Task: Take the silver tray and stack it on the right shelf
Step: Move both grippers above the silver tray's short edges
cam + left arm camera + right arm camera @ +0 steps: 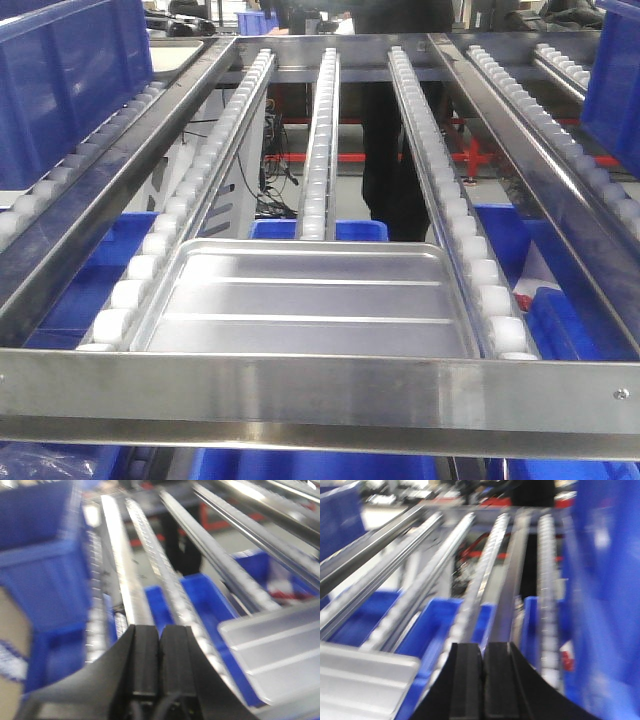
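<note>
The silver tray (305, 300) lies on the middle roller lane, long axis crosswise (ridges (300, 320) too); left gripper (160, 645), right gripper (483, 662) clenched empty.

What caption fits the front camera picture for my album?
A shiny silver tray rests on the roller shelf, right behind its front bar.

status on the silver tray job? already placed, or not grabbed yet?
Not grabbed yet, as far as it shows: the silver tray lies flat on the middle roller lane, near edge at the front bar. In hand: nothing. The left gripper and right gripper have their jaws shut, empty and off the tray. Left: grab the tray and stack it on the right shelf.
</note>
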You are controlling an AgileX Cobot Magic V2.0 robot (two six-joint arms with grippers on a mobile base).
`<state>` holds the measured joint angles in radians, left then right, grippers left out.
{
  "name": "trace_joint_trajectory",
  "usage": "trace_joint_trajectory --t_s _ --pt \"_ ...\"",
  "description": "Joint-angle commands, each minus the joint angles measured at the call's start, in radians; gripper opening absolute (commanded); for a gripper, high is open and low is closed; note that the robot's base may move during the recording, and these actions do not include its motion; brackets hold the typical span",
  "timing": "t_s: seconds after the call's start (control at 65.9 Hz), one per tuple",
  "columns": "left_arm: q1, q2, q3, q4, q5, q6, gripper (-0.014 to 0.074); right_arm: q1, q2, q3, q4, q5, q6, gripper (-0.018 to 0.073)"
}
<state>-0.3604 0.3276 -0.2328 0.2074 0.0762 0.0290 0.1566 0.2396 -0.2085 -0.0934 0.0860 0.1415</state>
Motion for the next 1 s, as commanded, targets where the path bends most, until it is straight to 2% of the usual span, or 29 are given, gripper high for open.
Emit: trace_joint_trajectory --t_s 0.0,0.152,0.182,0.258,0.364,0.41,0.471,0.562,0.577,0.638,0.744,0.85,0.987 --pt "-0.071 0.117 -0.061 0.006 -0.136 0.003 -0.0096 0.051 0.096 -0.051 -0.036 -0.112 -0.017 0.0050" --pt "-0.198 0.278 -0.072 -0.008 -0.311 0.003 -0.0096 0.158 0.237 -0.055 -0.039 -0.121 -0.008 0.0050" --pt "-0.221 0.296 -0.072 -0.036 -0.335 -0.001 -0.0096 0.176 0.254 -0.055 -0.036 -0.124 0.009 0.0050" --pt "-0.290 0.328 -0.072 -0.165 -0.366 -0.029 -0.0096 0.216 0.285 -0.055 -0.034 -0.138 0.045 0.0050" --pt "-0.346 0.340 -0.072 -0.207 -0.366 -0.029 -0.0096 0.249 0.287 -0.055 -0.032 -0.164 0.066 0.0050" --pt "-0.356 0.342 -0.072 -0.207 -0.371 -0.029 -0.0096 0.256 0.287 -0.055 -0.030 -0.161 0.094 0.0050" --pt "-0.358 0.343 -0.072 -0.252 -0.383 -0.029 -0.0096 0.256 0.287 -0.055 -0.028 -0.159 0.130 0.0050" --pt "-0.358 0.353 -0.072 -0.414 -0.409 -0.029 -0.0096 0.256 0.290 -0.055 0.019 -0.170 0.237 0.0050" --pt "-0.358 0.359 -0.072 -0.470 -0.420 -0.029 -0.0096 0.256 0.293 -0.055 0.030 -0.172 0.259 0.0050" --pt "-0.358 0.375 -0.074 -0.593 -0.457 -0.029 -0.0096 0.256 0.313 -0.067 0.032 -0.158 0.298 0.0050" --pt "-0.358 0.421 -0.118 -0.579 -0.399 -0.029 -0.0095 0.256 0.401 -0.130 0.031 -0.096 0.297 0.0059" --pt "-0.358 0.530 -0.234 -0.536 -0.224 -0.008 -0.0092 0.256 0.530 -0.228 -0.006 -0.025 0.264 0.0057" --pt "-0.343 0.745 -0.400 -0.528 -0.076 0.004 -0.0092 0.256 0.711 -0.381 -0.010 0.132 0.262 0.0060"
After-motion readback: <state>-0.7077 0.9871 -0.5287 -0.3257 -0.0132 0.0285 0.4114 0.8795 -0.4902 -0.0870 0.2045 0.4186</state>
